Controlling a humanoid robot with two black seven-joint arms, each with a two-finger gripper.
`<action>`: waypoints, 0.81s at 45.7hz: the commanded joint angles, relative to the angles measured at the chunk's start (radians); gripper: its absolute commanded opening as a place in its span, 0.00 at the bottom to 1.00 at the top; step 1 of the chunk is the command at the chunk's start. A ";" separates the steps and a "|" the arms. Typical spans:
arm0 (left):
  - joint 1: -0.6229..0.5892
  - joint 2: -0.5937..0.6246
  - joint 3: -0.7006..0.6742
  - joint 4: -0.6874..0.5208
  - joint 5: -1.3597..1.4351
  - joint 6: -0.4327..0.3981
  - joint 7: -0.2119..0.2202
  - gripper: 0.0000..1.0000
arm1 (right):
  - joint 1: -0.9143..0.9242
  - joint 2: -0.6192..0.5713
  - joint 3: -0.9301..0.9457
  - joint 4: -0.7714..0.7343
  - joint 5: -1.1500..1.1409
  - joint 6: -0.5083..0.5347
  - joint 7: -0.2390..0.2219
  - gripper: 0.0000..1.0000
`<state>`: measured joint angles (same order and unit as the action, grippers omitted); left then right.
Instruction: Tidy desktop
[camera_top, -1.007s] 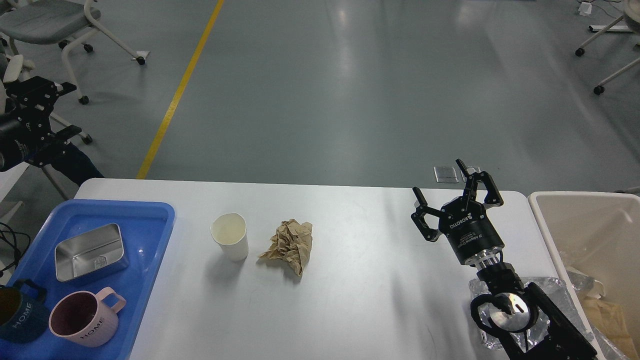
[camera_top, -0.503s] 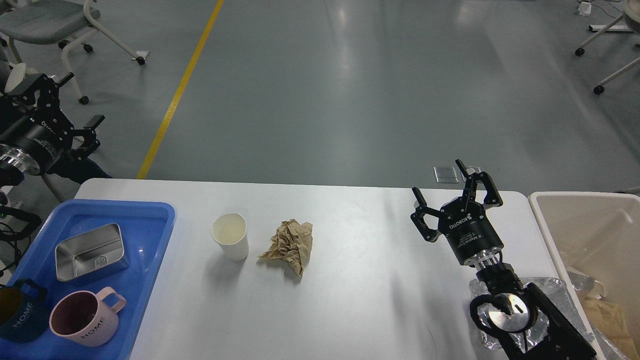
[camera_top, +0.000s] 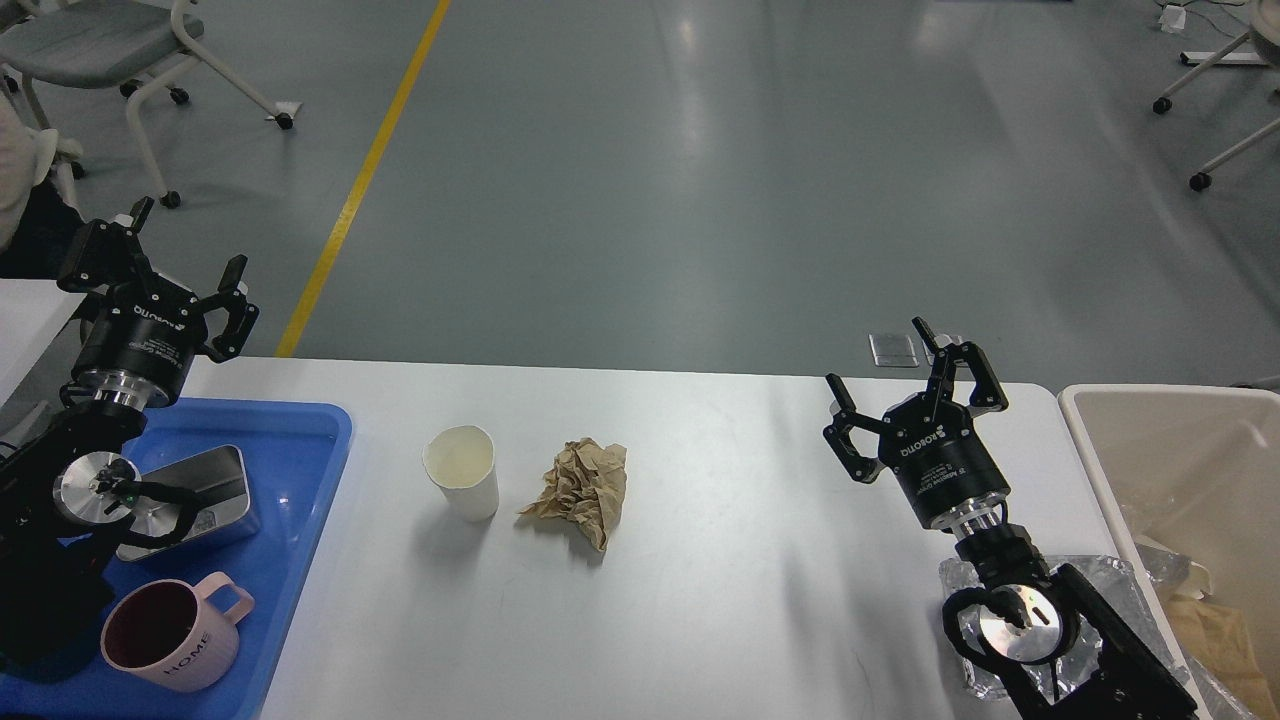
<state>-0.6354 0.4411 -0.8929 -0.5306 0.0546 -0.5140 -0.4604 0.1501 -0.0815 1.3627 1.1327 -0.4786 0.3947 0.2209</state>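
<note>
Fingers spread and empty on your left gripper (camera_top: 187, 252) and right gripper (camera_top: 884, 366), both marked ROBOTIQ. Your tabletop (camera_top: 720, 560) fills the lower view, white, smooth, faintly glossy, with rounded corners. It carries a paper cup (camera_top: 461, 470), crumpled brown paper (camera_top: 583, 487) beside it, and a pink HOME mug (camera_top: 176, 631).

On your white desk (camera_top: 720, 560), a paper cup (camera_top: 461, 484) stands beside crumpled brown paper (camera_top: 582, 491), both pincers spread wide, left (camera_top: 186, 258) and right (camera_top: 880, 369).

White desktop (camera_top: 720, 560), blue tray (camera_top: 300, 480), pink mug (camera_top: 170, 635), crumpled brown paper (camera_top: 585, 485)
</note>
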 joint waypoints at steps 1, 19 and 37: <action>-0.007 0.002 -0.017 0.000 -0.015 0.000 -0.007 0.96 | 0.000 0.000 -0.001 -0.001 -0.002 -0.002 -0.002 1.00; 0.037 -0.127 -0.119 -0.006 -0.087 0.058 0.002 0.96 | 0.006 -0.032 -0.062 0.001 -0.060 -0.010 -0.005 1.00; 0.043 -0.340 -0.239 -0.008 -0.110 0.061 -0.006 0.96 | 0.011 -0.214 -0.157 0.012 -0.116 -0.005 -0.006 1.00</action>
<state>-0.5966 0.1485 -1.0924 -0.5385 -0.0563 -0.4514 -0.4603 0.1602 -0.2243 1.2348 1.1364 -0.5676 0.3861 0.2155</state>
